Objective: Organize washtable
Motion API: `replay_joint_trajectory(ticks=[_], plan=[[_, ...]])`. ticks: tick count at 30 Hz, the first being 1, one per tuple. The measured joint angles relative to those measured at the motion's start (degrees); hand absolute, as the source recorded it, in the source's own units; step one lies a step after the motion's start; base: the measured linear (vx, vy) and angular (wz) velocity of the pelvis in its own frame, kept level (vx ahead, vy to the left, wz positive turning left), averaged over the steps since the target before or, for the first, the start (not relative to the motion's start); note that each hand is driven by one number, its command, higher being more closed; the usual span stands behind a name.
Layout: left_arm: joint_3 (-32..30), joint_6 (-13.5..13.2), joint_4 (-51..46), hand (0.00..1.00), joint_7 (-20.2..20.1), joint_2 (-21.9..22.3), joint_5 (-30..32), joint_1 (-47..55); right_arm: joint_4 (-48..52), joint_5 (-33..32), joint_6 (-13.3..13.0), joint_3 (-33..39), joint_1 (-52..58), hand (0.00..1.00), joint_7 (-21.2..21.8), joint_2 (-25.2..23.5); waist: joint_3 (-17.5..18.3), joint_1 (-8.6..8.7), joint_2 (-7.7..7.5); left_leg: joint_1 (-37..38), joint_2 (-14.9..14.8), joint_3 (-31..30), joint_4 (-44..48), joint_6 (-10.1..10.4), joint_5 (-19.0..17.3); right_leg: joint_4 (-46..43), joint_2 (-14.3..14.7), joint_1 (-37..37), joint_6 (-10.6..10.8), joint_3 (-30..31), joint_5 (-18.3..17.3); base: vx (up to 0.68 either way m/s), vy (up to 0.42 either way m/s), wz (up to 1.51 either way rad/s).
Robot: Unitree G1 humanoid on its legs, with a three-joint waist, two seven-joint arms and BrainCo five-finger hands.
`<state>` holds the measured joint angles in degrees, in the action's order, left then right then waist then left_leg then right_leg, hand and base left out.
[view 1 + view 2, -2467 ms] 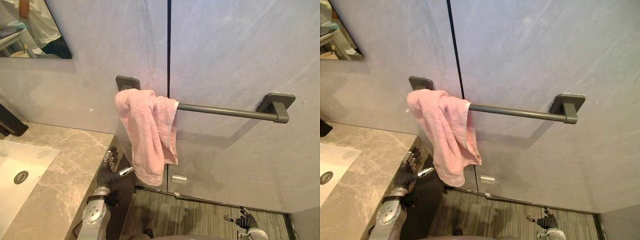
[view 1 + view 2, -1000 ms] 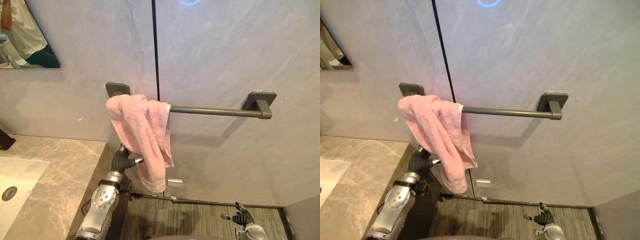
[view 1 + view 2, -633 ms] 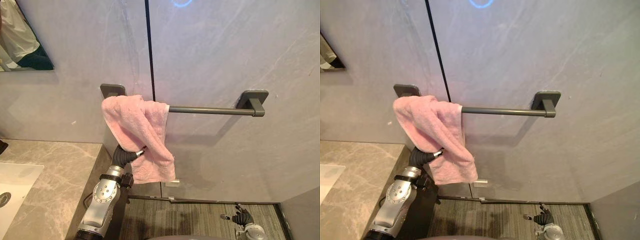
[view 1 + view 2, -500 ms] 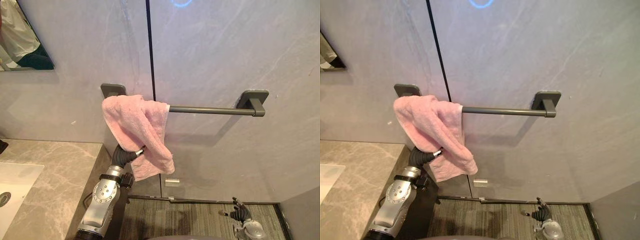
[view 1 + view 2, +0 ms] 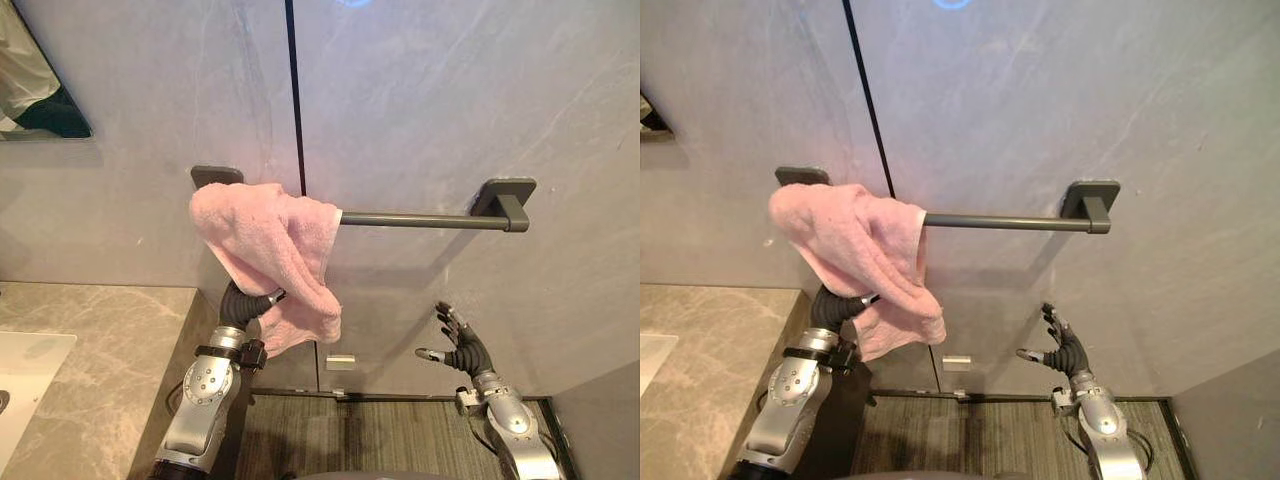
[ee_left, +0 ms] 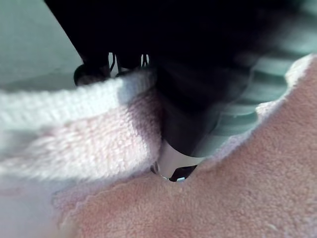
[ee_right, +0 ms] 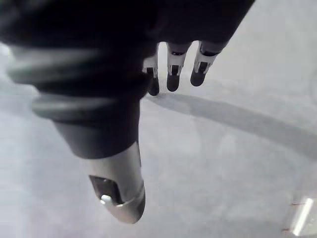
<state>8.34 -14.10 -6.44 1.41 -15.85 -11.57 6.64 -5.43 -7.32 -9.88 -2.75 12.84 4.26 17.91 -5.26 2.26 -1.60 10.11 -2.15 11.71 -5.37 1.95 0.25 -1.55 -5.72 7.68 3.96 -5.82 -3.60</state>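
Left eye view; left hand [image 5: 241, 303] in pink towel [image 5: 268, 236]; right hand [image 5: 463, 346] spread

- Grey stone wall [image 5: 450, 100] is rising behind everything, a dark vertical seam [image 5: 293, 90] dividing its panels.
- Mirror [image 5: 35, 90] is showing at upper left.
- Small silver plate [image 5: 341, 362] is sitting low on the wall, just above the striped floor [image 5: 390, 435].

Right hand [image 7: 106, 94]: mine, held out in front of a grey wall [image 7: 228, 163].
Fingers [image 7: 172, 79]: straight, side by side, dark tips pointing toward the wall.
Thumb [image 7: 121, 191]: spread well apart from my fingers, holding nothing.
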Motion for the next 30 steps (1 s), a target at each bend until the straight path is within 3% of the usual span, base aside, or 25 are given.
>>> replay_joint_trajectory(ticks=[9,14,21,30], plan=[[-0.01,-0.19,-0.07,1.0,-0.08,0.18,-0.03,1.29,11.62,-9.19,-2.61,-3.1,-0.13,0.0,3.74,4.42,0.0,-0.1,0.0,0.46,-0.05,0.72,-0.01,-0.03,-0.15,-0.47,0.05,-0.15,0.05,0.85,-0.05,-0.03,-0.01,-0.04],[0.06,-0.21,-0.07,1.0,-0.08,1.89,-0.09,1.27,11.63,-12.93,-2.96,-5.99,-4.3,0.0,3.37,5.32,0.02,-0.08,0.03,0.13,-0.03,0.74,0.0,-0.03,-0.13,-0.47,0.06,-0.52,0.06,0.87,-0.04,0.0,0.0,0.0],[0.75,-0.23,0.04,1.0,-0.08,2.79,-0.13,1.26,11.22,-13.07,-3.1,-10.58,-9.27,0.0,3.29,5.13,0.13,-0.15,0.14,-0.67,0.01,0.13,0.19,-0.07,-0.09,-0.56,0.0,-0.92,0.06,0.27,-0.04,-0.01,-0.016,0.04],[3.37,-0.28,4.17,1.0,-0.13,3.95,-0.34,1.07,3.49,-14.73,-3.15,-15.67,-15.63,0.0,2.98,3.27,0.84,-0.35,0.44,-1.31,0.06,-0.87,0.26,-0.16,0.23,-0.52,-0.13,-0.99,0.05,-0.54,-0.05,-0.02,-0.017,0.05]])
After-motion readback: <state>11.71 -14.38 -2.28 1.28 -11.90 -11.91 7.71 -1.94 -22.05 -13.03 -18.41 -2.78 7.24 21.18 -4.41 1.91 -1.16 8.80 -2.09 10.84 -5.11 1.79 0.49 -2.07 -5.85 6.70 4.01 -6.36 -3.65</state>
